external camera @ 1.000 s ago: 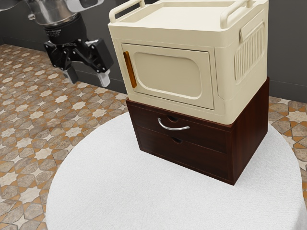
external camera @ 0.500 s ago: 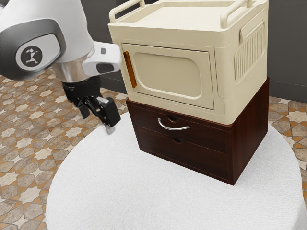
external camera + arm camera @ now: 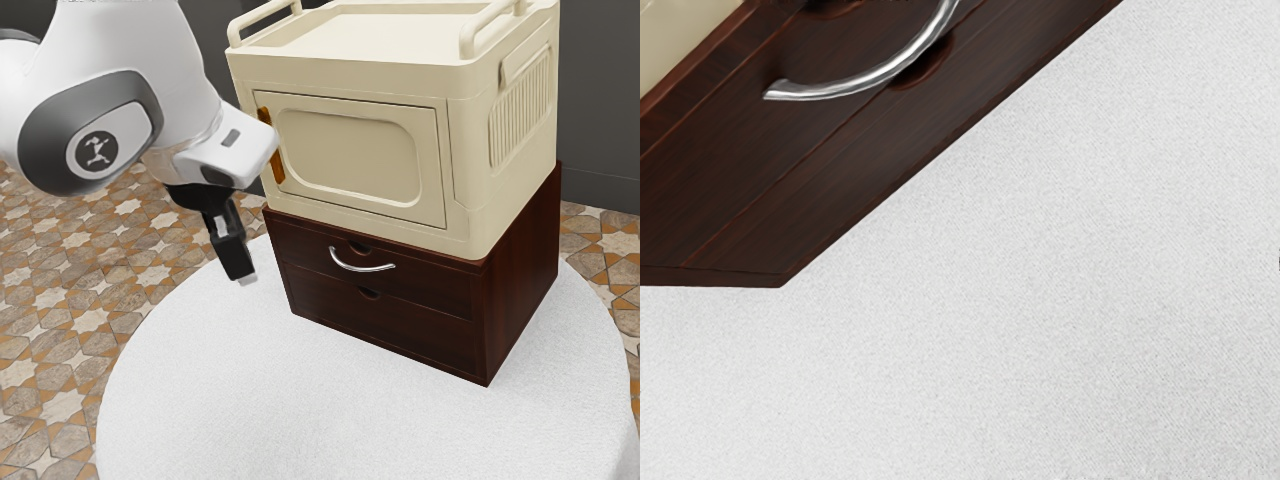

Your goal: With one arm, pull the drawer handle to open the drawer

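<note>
My black gripper (image 3: pixel 244 279) hangs in the air on the exterior view's left of the dark wooden drawer cabinet (image 3: pixel 400 330), apart from it. Seen from this side, its fingers line up one behind the other, so their spacing is hidden. A curved silver handle (image 3: pixel 362 267) is fixed on the upper drawer (image 3: pixel 430 285), whose front sits flush with the cabinet. Nothing touches the handle. In the wrist view the handle (image 3: pixel 862 80) crosses the dark front of the cabinet (image 3: pixel 790 200).
A cream cabinet (image 3: pixel 350 155) with an orange door handle (image 3: pixel 277 165) stands on top of the wooden one. Both rest on a round table with a white cloth (image 3: pixel 330 410). The lower drawer (image 3: pixel 380 325) has a small notch at its top edge.
My arm has swung in from the exterior view's upper left, and my gripper has come down and toward the cabinet, turning as it moved. The drawers and handle have stayed put.
</note>
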Robot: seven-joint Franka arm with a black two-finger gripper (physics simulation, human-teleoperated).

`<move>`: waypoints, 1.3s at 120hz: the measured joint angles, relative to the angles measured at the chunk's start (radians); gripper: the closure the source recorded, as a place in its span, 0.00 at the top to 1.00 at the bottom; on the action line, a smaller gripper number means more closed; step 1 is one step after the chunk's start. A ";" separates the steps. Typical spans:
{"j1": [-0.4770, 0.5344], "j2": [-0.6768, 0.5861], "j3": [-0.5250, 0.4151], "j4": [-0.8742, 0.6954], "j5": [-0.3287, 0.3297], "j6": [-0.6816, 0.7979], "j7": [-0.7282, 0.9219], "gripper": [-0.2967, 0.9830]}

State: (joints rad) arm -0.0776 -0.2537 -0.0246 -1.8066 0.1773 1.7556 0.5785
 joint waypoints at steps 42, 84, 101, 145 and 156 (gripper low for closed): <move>-0.051 -0.003 0.005 -0.153 0.019 0.257 0.274 0.77; -0.051 0.097 0.040 -0.158 0.052 0.432 0.429 0.77; -0.049 0.118 0.046 -0.169 0.053 0.469 0.470 0.77; -0.051 0.147 0.045 -0.187 0.053 0.533 0.537 0.77; -0.051 0.165 0.045 -0.186 0.053 0.547 0.548 0.77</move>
State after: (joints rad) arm -0.1287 -0.0883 0.0199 -1.9922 0.2301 2.3021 1.1267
